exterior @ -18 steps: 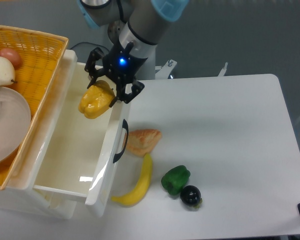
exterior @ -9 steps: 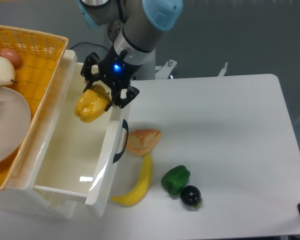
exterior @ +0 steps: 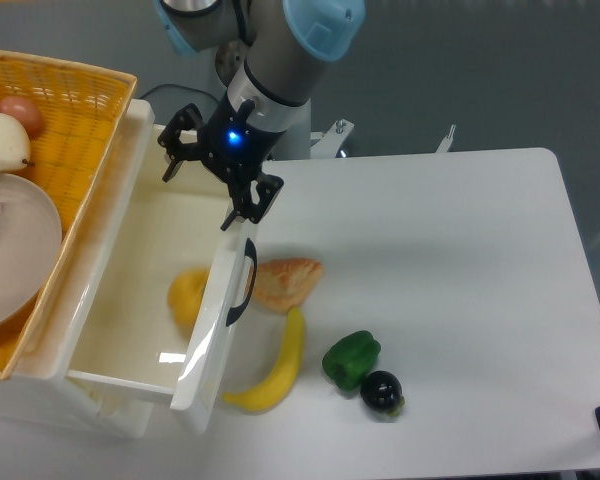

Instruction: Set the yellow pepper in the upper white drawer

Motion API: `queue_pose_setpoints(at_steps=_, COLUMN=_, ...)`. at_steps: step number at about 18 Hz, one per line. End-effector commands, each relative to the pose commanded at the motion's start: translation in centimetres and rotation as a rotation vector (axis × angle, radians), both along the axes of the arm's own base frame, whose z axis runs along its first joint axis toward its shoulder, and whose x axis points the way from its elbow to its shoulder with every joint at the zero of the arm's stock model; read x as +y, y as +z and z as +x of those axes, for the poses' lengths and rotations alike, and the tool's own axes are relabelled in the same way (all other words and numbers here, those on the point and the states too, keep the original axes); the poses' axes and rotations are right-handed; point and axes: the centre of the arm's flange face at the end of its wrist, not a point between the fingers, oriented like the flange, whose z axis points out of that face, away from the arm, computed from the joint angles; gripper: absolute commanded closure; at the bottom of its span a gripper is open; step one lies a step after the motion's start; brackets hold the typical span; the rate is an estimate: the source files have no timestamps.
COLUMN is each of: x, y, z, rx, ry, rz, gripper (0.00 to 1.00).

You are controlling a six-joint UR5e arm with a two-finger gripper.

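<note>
One white worktop carries the scene. One upper white drawer stands pulled open at the worktop's left edge, one yellow woven basket above its left wall. One arm reaches down from the far edge, its hand above the drawer's far end, fingers spread, holding nothing. One banana, one bread wedge, one green pepper and one dark round fruit lie near the front edge. One yellow pepper sits inside the drawer, blurred, against its front panel.
</note>
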Motion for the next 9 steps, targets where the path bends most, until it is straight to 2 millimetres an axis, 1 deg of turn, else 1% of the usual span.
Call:
queue_pose_setpoints(at_steps=4, x=-0.2, y=0.8, z=-1.9, rx=0.085, ry=0.013, rz=0.061, gripper=0.0)
queue_pose_setpoints(at_steps=7, x=0.5, y=0.0, z=-3.1, rx=0.119, ry=0.004, rz=0.081, gripper=0.0)
queue_pose_setpoints(at_steps=9, x=0.4, y=-0.3, z=-3.5, rx=0.148, ry=0.001, rz=0.061, gripper=0.0)
